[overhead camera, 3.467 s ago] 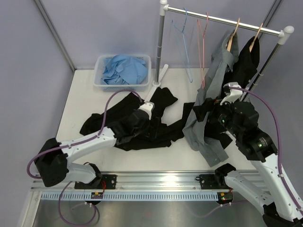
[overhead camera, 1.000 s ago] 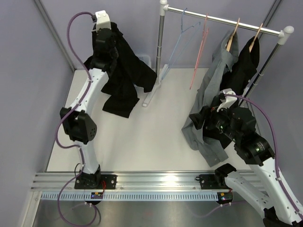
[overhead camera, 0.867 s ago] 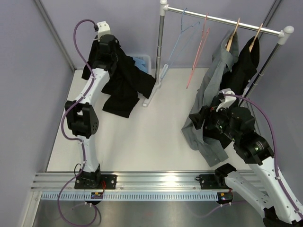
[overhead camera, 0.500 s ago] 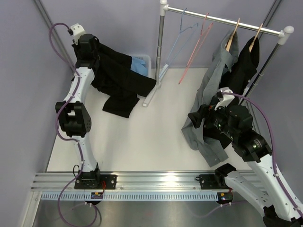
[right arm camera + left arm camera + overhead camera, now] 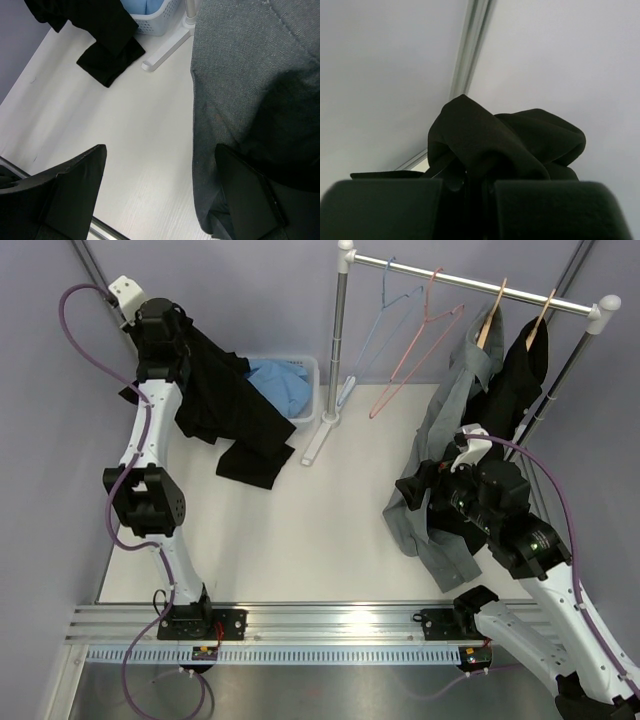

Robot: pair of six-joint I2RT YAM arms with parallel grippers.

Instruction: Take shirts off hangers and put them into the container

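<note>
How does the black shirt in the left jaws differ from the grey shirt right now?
The black shirt is off its hanger, bunched in the shut left gripper and lifted, its lower end reaching the table beside the basket. The grey shirt still hangs from a wooden hanger on the rail. The black one is gripped. The grey one is not, with the right gripper open beside it. Neither is in the basket yet.

Just a wad of black shirt bunched up and pinched tight in the left hand, dark fingers blurry along the bottom. Behind it, pale walls and a metal corner strut.
</note>
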